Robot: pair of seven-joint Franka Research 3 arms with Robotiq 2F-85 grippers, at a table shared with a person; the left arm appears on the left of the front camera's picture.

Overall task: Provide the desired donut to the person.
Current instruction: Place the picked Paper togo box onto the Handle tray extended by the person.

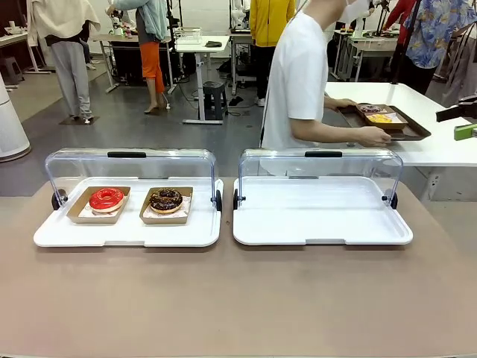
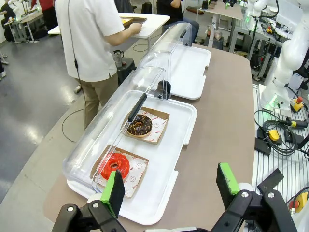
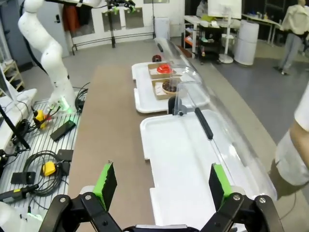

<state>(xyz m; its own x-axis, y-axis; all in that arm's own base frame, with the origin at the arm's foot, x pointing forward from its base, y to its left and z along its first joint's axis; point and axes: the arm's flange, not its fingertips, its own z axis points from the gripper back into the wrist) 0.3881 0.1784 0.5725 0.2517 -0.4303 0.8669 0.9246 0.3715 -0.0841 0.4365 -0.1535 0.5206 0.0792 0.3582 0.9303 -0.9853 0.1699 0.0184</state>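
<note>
On the brown bench (image 1: 238,306) sit two white trays, each with its clear domed lid swung back. The left tray (image 1: 127,231) holds a red-glazed donut (image 1: 106,199) and, just beside it, a chocolate-frosted donut (image 1: 165,200), each in its own brown cardboard dish. The right tray (image 1: 320,216) is bare. The person in the white short-sleeved shirt (image 1: 298,82) stands at the far side, turned toward a white table (image 1: 440,142), both hands (image 1: 373,136) on a dark brown tray (image 1: 414,133) there. The left gripper (image 2: 169,186) hangs wide open above the bench's near edge, holding nothing; the right gripper (image 3: 161,182) is likewise wide open and empty, off to the right of the bare tray.
</note>
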